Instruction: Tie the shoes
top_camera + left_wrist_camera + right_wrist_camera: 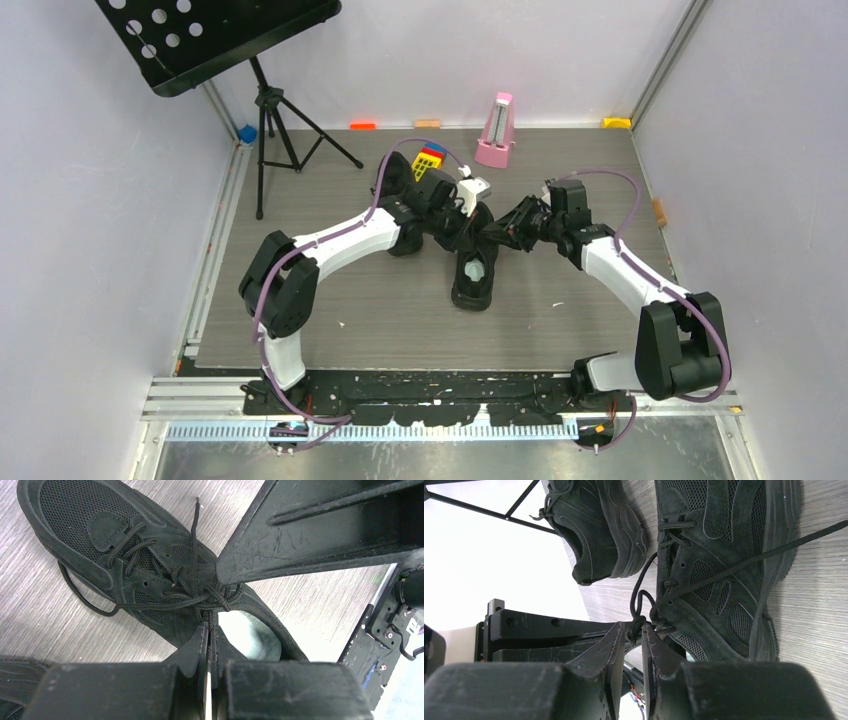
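One black shoe [475, 280] lies mid-table with its pale insole showing. It fills the left wrist view [115, 555] and the right wrist view [724, 565]. Its laces cross in a knot [216, 598] by the opening. My left gripper [209, 630] is shut on a lace strand just below that knot; in the top view it is over the shoe's far end [468, 228]. My right gripper [635, 628] is closing on a lace loop at the knot, opposite the left one [497, 234]. The second shoe [599, 525] lies beside the first, mostly hidden under my left arm in the top view.
A black music stand [265, 110] stands at the back left. A pink metronome [496, 130] and a coloured block [430, 160] sit near the back wall, with small blocks [362, 126] along it. A loose lace end [82, 597] trails on the table.
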Controlling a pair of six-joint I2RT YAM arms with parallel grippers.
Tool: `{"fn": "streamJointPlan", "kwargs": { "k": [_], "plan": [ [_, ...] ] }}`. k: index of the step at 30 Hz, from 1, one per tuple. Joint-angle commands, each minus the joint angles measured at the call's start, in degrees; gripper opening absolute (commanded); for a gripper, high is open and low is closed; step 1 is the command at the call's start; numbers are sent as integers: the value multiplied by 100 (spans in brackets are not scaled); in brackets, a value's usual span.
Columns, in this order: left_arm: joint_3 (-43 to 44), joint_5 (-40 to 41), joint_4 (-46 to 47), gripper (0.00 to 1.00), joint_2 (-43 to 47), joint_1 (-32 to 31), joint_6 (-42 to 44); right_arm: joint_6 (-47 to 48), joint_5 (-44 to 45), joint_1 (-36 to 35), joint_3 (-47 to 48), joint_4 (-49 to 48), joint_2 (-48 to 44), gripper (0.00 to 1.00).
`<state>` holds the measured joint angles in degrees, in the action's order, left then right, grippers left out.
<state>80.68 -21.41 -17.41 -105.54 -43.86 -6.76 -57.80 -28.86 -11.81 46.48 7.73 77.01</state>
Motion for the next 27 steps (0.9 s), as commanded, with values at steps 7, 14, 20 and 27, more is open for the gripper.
{"fn": "streamJointPlan", "kwargs": {
  "k": [7, 14, 20, 27],
  "plan": [
    [299, 64, 138, 0, -55, 26, 105, -4, -170, 21, -117, -174, 44, 18],
    [201, 165, 154, 0, 2, 70, 89, 244, 87, 21, -39, 135, -34, 0],
    [37, 207, 164, 0, -7, 243, -52, 658, 573, 21, 118, 515, -58, 0],
    [-7, 287, 177, 0, -104, 331, -113, 1049, 914, 21, 177, 782, -3, 0]
  ]
}}
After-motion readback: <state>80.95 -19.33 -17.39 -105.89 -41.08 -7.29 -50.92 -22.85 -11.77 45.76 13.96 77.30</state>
